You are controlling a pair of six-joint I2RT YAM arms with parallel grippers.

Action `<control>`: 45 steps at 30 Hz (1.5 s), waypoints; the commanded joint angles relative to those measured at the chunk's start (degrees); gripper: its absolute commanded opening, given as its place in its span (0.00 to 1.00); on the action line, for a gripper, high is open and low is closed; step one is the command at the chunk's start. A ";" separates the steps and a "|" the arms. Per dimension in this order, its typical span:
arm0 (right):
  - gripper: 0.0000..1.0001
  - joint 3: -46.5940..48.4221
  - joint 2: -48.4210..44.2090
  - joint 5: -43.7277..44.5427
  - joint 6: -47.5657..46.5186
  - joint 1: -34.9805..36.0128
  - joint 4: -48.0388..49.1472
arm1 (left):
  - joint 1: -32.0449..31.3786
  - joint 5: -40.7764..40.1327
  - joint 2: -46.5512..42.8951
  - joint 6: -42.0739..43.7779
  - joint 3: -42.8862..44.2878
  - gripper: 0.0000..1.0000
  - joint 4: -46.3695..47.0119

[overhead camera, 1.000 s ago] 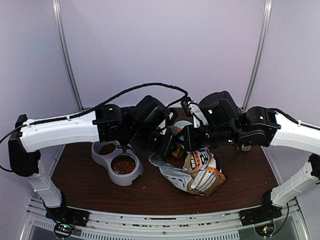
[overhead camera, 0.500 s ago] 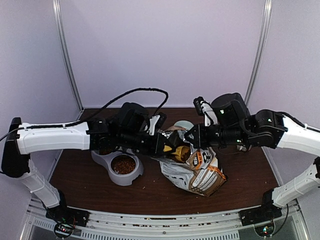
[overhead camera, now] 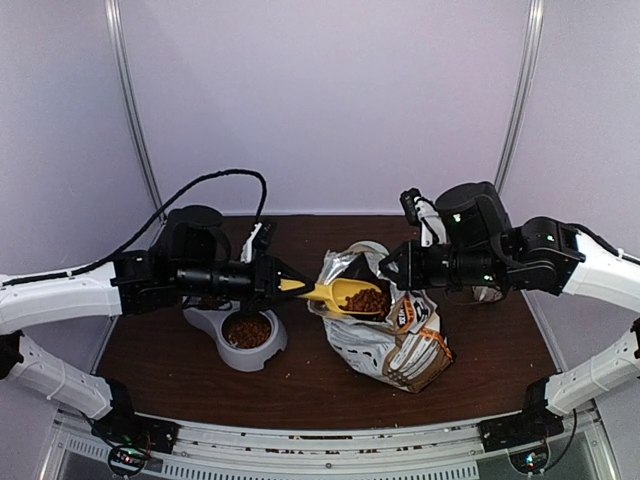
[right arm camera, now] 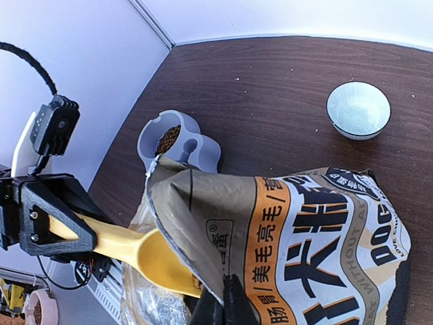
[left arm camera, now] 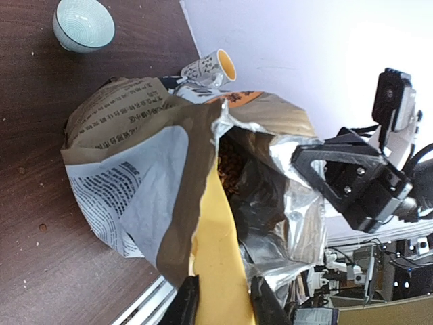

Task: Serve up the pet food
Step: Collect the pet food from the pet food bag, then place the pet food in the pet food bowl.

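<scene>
Scoop (overhead camera: 338,292) has backed out with pet food (overhead camera: 368,299), bag (overhead camera: 400,345) hiding its tip.

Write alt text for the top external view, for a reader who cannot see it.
The left gripper holds a yellow scoop loaded with brown kibble at the mouth of a printed pet food bag, whose edge the right gripper pinches. A grey double bowl holding kibble sits beside it on the table.

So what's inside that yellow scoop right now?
Seen from above, the yellow scoop holds a heap of brown pet food. In both wrist views the flap of the bag covers its bowl, so how full it is can't be seen.
</scene>
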 commanded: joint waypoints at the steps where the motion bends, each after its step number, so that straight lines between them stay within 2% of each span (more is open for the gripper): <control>1: 0.00 -0.81 -1.80 3.52 0.21 -1.22 -3.16 | 2.34 0.33 -4.86 -5.55 -4.31 0.00 6.97; 10: 0.00 -0.89 -2.73 4.20 0.59 -1.94 -3.36 | 4.07 1.49 -11.25 -10.42 -10.05 0.00 12.41; 15: 0.00 -1.30 -3.25 4.62 1.24 -2.28 -3.21 | 4.98 3.05 -13.62 -13.16 -13.13 0.00 18.85; 30: 0.00 -1.25 -3.26 4.71 1.91 -2.69 -3.01 | 5.17 7.07 -15.87 -16.25 -14.42 0.00 26.28; 45: 0.00 -1.15 -3.34 4.85 2.05 -2.82 -3.05 | 5.03 9.23 -13.78 -20.26 -11.70 0.00 34.96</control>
